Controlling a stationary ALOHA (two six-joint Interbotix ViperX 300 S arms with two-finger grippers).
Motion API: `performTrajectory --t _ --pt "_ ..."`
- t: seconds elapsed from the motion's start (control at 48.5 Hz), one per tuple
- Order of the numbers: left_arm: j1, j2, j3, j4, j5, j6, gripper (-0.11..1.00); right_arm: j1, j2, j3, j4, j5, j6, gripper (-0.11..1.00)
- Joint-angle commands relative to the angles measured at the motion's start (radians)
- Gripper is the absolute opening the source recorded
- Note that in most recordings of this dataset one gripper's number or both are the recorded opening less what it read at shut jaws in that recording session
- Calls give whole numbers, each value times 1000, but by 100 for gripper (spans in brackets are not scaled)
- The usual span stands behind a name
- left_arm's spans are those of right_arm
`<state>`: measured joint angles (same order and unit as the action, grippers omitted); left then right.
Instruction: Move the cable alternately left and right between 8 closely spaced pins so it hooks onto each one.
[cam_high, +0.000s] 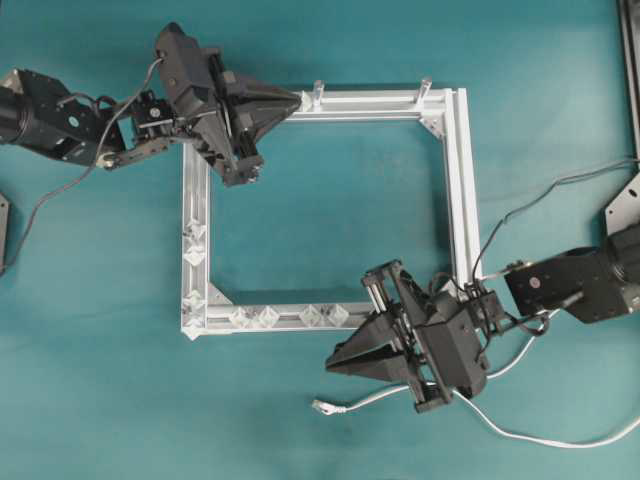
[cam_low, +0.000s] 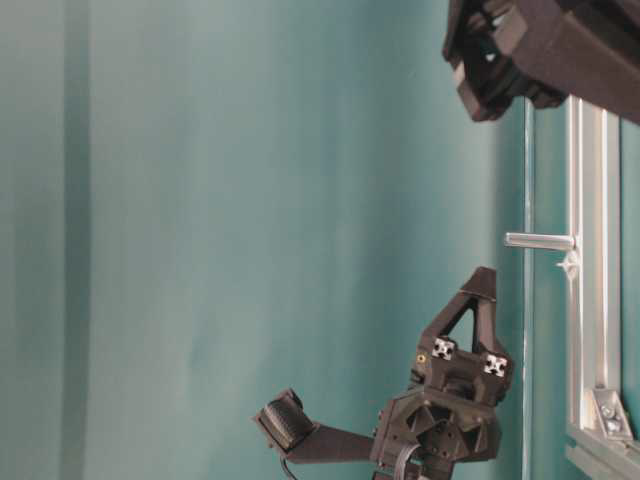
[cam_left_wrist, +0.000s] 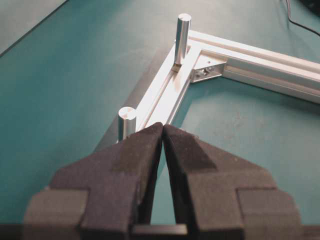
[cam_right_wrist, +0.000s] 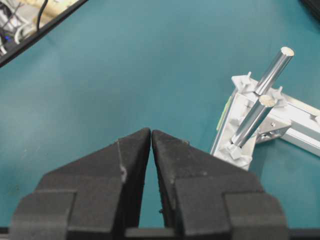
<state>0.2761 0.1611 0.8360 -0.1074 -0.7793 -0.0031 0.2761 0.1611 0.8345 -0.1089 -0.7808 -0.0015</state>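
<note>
The white cable (cam_high: 520, 432) lies loose on the teal table below the frame, and its pale plug (cam_high: 320, 405) points left. Part of it runs under my right arm. My right gripper (cam_high: 332, 365) is shut on nothing, just above the plug and below the bottom rail. Its fingertips (cam_right_wrist: 151, 131) meet over bare table. Several pale pins sit on the left rail (cam_high: 195, 255) and on the bottom rail (cam_high: 268, 317), with no cable round them. My left gripper (cam_high: 298, 98) is shut and empty at the top rail beside a silver post (cam_left_wrist: 127, 122). Neither wrist view shows the cable.
The square aluminium frame (cam_high: 463, 180) lies mid-table. Two slim silver posts (cam_high: 318, 92) (cam_high: 425, 88) stand on its top rail. Dark robot wires (cam_high: 560, 185) trail at the right. A dark bracket (cam_high: 625, 200) sits at the right edge.
</note>
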Motion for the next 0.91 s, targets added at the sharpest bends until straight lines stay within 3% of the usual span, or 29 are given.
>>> performTrajectory --t 0.0,0.103,0.144,0.557,0.722,0.886 --pt "-11 -86 -25 44 35 21 15 11 -26 -15 0 -2 6 19" --pt "-11 -144 -21 44 101 48 1 15 -44 -26 0 52 14 4" --pt "-11 -175 -17 44 137 60 0 17 -57 -32 -2 87 15 0" --pt "-23 -445 80 44 367 67 0 91 -183 -156 0 531 57 0" --pt "-43 -532 126 44 402 66 0 141 -170 -245 0 698 196 0" --pt "-78 -560 141 44 482 66 0 152 -141 -334 0 919 445 0"
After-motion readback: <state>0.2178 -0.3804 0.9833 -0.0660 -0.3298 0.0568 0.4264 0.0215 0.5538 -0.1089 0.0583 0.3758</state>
